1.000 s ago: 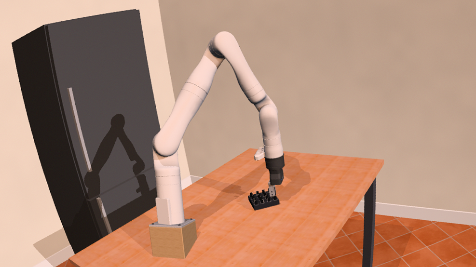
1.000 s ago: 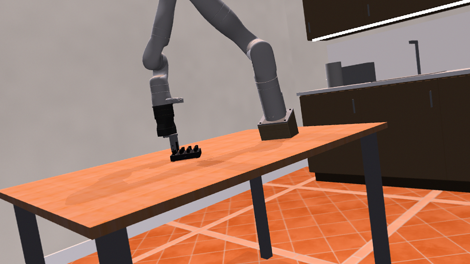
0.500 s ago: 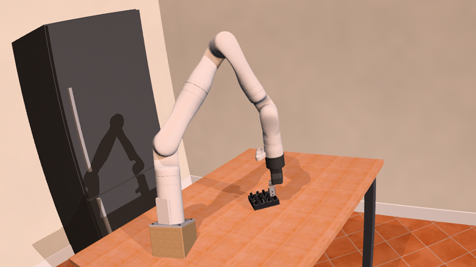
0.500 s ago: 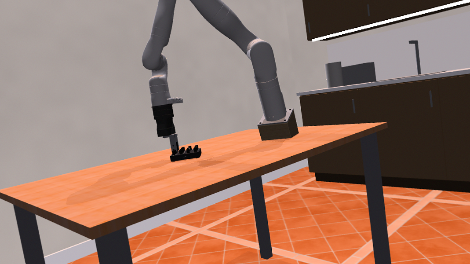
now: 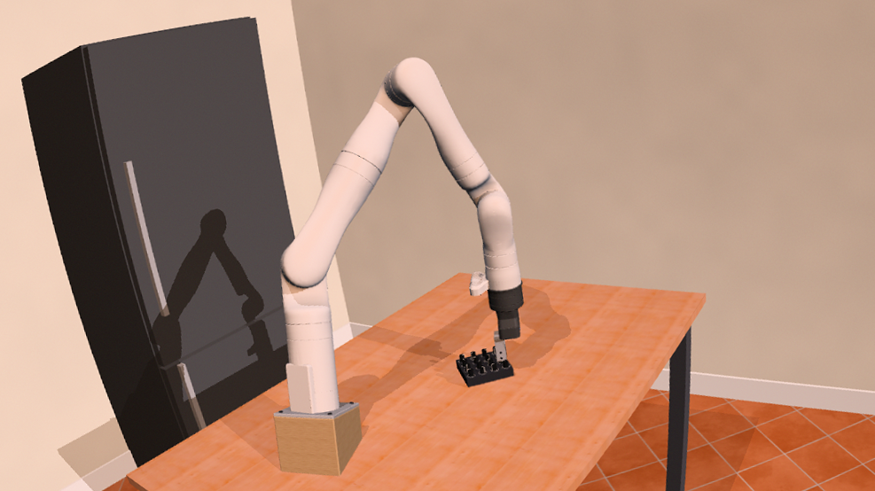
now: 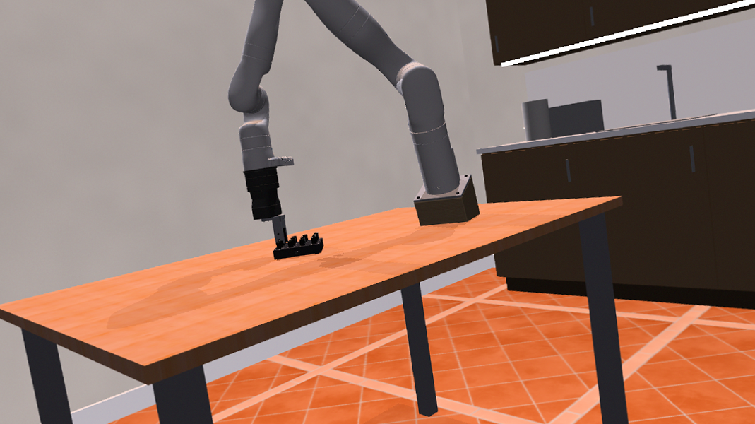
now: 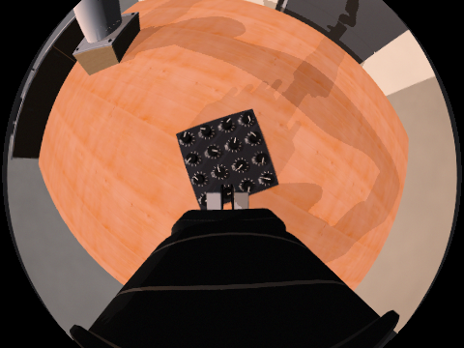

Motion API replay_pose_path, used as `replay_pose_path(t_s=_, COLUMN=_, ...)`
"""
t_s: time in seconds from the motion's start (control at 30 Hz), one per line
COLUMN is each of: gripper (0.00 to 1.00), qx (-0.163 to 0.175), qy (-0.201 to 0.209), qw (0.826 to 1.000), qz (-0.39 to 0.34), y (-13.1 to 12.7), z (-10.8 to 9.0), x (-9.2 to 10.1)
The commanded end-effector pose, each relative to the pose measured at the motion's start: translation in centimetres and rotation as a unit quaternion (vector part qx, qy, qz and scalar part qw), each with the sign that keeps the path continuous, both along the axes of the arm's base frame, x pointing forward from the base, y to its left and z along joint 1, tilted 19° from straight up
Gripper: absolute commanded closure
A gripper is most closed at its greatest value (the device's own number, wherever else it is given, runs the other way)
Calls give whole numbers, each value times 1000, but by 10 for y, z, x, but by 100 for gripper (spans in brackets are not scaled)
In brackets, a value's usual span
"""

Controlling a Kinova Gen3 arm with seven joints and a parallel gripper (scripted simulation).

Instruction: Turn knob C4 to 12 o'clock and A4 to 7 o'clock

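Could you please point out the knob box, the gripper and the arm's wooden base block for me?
knob box [image 7: 227,158]: wrist view, middle of its black top face.
gripper [image 7: 224,201]: wrist view, midway between the grey fingertips.
wooden base block [image 5: 318,442]: top view, its front face.
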State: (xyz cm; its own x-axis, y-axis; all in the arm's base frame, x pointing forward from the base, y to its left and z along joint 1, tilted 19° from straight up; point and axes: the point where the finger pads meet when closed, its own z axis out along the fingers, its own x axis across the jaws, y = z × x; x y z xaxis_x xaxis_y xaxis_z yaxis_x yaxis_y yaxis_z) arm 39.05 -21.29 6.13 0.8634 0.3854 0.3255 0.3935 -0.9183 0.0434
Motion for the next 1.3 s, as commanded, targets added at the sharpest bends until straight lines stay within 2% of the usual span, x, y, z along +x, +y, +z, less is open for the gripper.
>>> replay_pose_path(t_s=0.0, gripper=70, qx=-1, qy=0, qw=1000, qz=0, y=-1, z=1, x=0)
replay_pose_path(t_s=0.07, gripper=70, qx=-1, qy=0, qw=1000, qz=0, y=-1, z=1, x=0)
replay_pose_path(t_s=0.1, gripper=54, qx=-1, qy=0, qw=1000, qz=0, y=-1, z=1, x=0)
replay_pose_path(t_s=0.83, gripper=54, qx=-1, qy=0, qw=1000, qz=0, y=-1, z=1, x=0)
replay_pose_path(t_s=1.27, gripper=54, qx=-1, qy=0, qw=1000, qz=0, y=-3, z=24, x=-8)
